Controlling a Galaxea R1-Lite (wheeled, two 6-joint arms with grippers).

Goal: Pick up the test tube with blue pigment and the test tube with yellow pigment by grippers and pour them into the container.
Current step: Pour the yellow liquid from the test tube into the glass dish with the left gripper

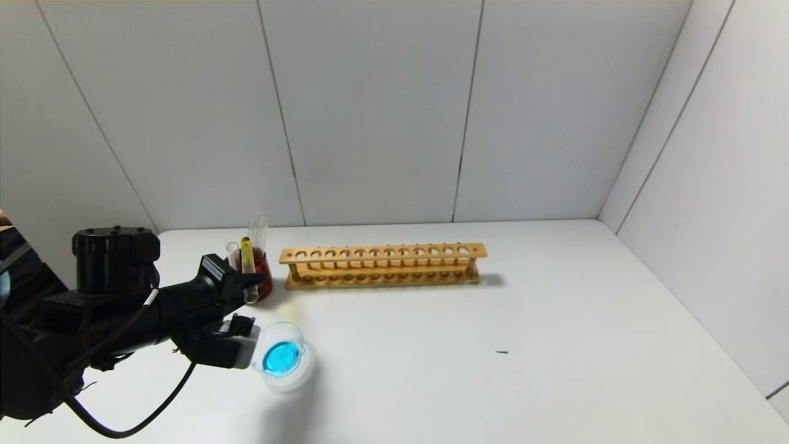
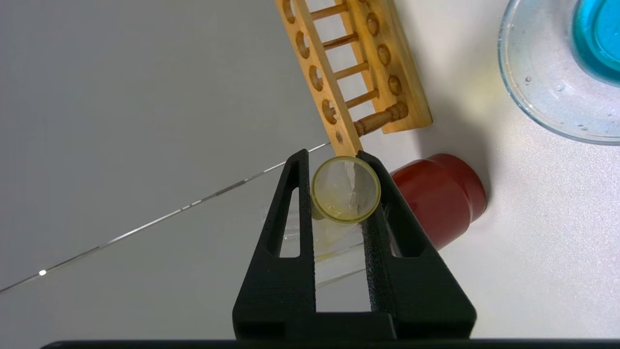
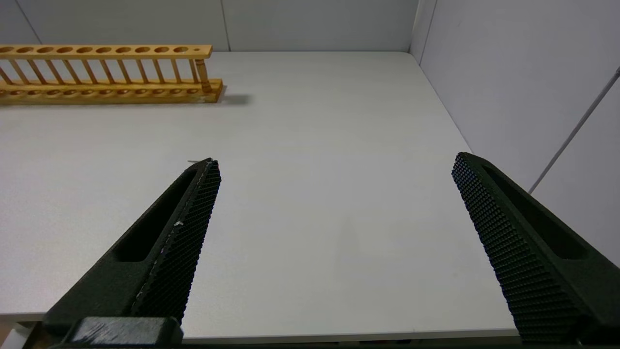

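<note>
1. Left gripper [image 2: 346, 194] is clamped on the yellow tube [image 2: 346, 190]. The wrist view looks straight into the tube's open mouth, with both jaws tight on the glass.
2. In the head view the yellow tube [image 1: 248, 268] is tipped well over in the left gripper [image 1: 249, 285], just in front of the red cup [image 1: 264, 271]. I can't tell whether it touches the cup.
3. Yellow shows along the tube's length; how much liquid is in it is hard to judge.
4. Key relation: the dish [image 1: 282, 356] sits on the table in front of and slightly right of the gripped tube, nearer the robot, and close by. The tube's long axis is far from vertical, but it still looks like a short carry over the dish and then a tip.
5. The dish [image 2: 557, 72] already holds a blue pool and no yellow is visible in it, so the blue pour looks done and the yellow one pending.
6. Blue tube: probably one of the clear tubes [image 1: 259, 231] standing in the red cup [image 2: 438, 198]; I can't confirm which.
7. Right gripper [image 3: 334, 194] is spread wide and holds nothing, parked well above bare table [image 3: 315, 145] well right of the rack [image 3: 106, 72]. It is out of the head view.
8. The left arm is much nearer the dish.
9. Rack [image 1: 382, 265] stands empty behind the dish.
</note>
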